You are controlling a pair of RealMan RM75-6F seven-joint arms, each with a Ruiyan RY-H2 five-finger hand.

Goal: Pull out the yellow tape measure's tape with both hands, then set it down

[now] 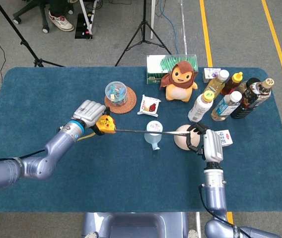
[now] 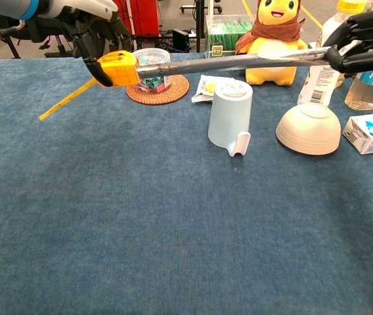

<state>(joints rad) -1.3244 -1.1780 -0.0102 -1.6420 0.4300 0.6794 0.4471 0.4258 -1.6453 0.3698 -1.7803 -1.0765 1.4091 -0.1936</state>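
My left hand [image 1: 91,113] [image 2: 94,26] grips the yellow tape measure case [image 1: 105,124] [image 2: 115,68] above the table, left of centre. The drawn-out tape [image 1: 146,131] [image 2: 232,62] runs as a grey strip to the right, passing over a pale blue cup [image 1: 153,133] [image 2: 230,116]. My right hand [image 1: 203,140] [image 2: 362,38] pinches the tape's far end above an upturned beige bowl [image 1: 182,137] [image 2: 309,128]. A yellow strap [image 2: 67,100] hangs down-left from the case.
Behind the tape stand a clear jar on a woven coaster [image 1: 119,97], a snack packet [image 1: 149,105], a plush toy [image 1: 179,79], a green box [image 1: 157,67] and several bottles [image 1: 230,99]. A small white carton [image 2: 372,132] lies right of the bowl.
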